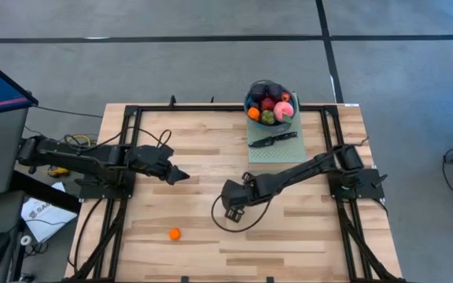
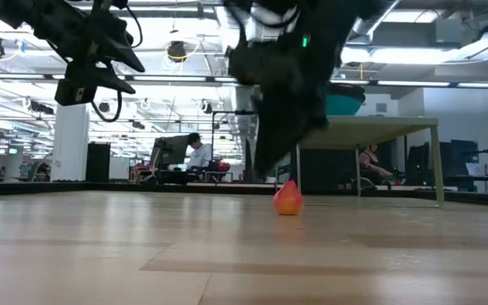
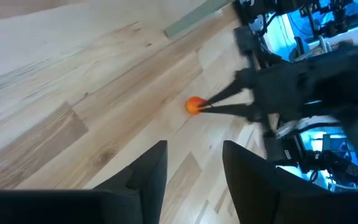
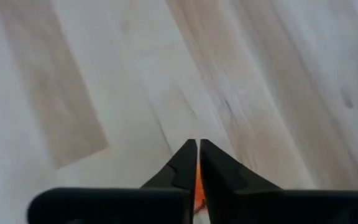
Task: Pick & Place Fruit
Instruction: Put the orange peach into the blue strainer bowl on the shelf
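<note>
A dark bowl (image 1: 249, 96) at the table's far edge holds red, pink, dark purple, green and orange fruit (image 1: 270, 106). One tiny orange fruit (image 1: 174, 233) lies alone on the wood near the table's near edge. My right gripper (image 1: 228, 211) reaches to mid-table and is shut just above a second tiny orange fruit (image 3: 193, 106), which the high view hides under the gripper. My left gripper (image 1: 181, 176) hangs open above the table, to the left of the right gripper, and touches nothing. Its fingers (image 3: 148, 180) stand wide apart in its wrist view. My right gripper holds nothing between its two fingers (image 3: 219, 102), slanting down toward the table's left. Its own wrist view shows only an orange sliver (image 4: 197, 186) beyond the fingers. The fruit (image 2: 287, 199) sits at table level; whether it touches the wood, I cannot tell.
A green mat (image 1: 278, 153) with a black knife (image 1: 274, 140) lies just in front of the bowl. Black frame rails (image 1: 128, 149) run along the table's left and right sides. Bare wood lies between the arms and along the near edge. People and desks show in the room beyond.
</note>
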Robot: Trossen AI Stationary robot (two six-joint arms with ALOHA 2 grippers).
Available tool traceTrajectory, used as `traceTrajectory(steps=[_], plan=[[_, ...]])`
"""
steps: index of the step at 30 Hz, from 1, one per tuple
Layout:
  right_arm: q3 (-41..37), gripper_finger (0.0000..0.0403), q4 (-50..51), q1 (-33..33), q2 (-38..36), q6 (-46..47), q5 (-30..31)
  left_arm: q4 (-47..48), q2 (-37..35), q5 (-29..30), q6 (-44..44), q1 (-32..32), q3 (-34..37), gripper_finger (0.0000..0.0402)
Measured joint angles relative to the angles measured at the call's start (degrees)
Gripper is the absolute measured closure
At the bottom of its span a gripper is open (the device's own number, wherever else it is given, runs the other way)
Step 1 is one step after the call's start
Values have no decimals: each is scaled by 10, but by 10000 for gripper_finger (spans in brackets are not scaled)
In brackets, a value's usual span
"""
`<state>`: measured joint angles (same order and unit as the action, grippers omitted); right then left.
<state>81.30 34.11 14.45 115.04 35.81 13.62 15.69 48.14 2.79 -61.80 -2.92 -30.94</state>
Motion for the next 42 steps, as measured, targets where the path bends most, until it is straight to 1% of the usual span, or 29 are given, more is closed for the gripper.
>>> traceTrajectory(steps=[4, 7, 10, 12, 15, 18, 20, 21, 23, 25, 26, 28, 32, 37, 40, 42], plan=[[0, 401, 14, -3, -57, -4, -17, 0, 0, 3, 0, 0, 0, 253], [0, 397, 25, -7, -100, -7, -26, -2, 0, 3, 0, 0, 0, 253], [1, 395, 30, -17, -139, -5, -56, -3, 0, 3, 0, 0, 0, 253], [1, 395, 42, -22, -151, -9, -75, -3, 0, 3, 0, 0, 0, 253], [1, 382, 64, -22, -146, -51, -99, -4, 0, 3, 13, 0, 0, 253], [0, 338, 72, -20, -136, -79, -128, -4, 0, 3, 19, 0, 0, 253], [2, 292, 58, -19, -118, -102, -134, -4, 0, 3, 20, 0, 0, 253], [-1, 267, 73, -16, -108, -122, -133, -4, 0, 3, 20, 0, 0, 253], [0, 215, 62, -14, -83, -154, -132, -4, 0, 3, 20, 0, 0, 253], [0, 171, 80, -10, -62, -182, -132, -6, 0, 3, 20, 0, 0, 253], [0, 155, 80, -9, -48, -189, -132, -7, 0, 3, 20, 0, 0, 253], [0, 136, 78, -3, -26, -197, -132, -7, 0, 2, 20, 0, 0, 253], [5, 132, 75, 3, 2, -197, -103, -13, 0, 2, 29, 0, 0, 253], [4, 150, 70, 1, 6, -158, -60, -17, 0, 2, 30, 0, 0, 253], [3, 162, 58, -7, 3, -154, -65, -16, 0, 2, 31, 0, 0, 253], [3, 169, 30, -12, 1, -163, -86, -16, 0, 2, 31, 0, 0, 253]])
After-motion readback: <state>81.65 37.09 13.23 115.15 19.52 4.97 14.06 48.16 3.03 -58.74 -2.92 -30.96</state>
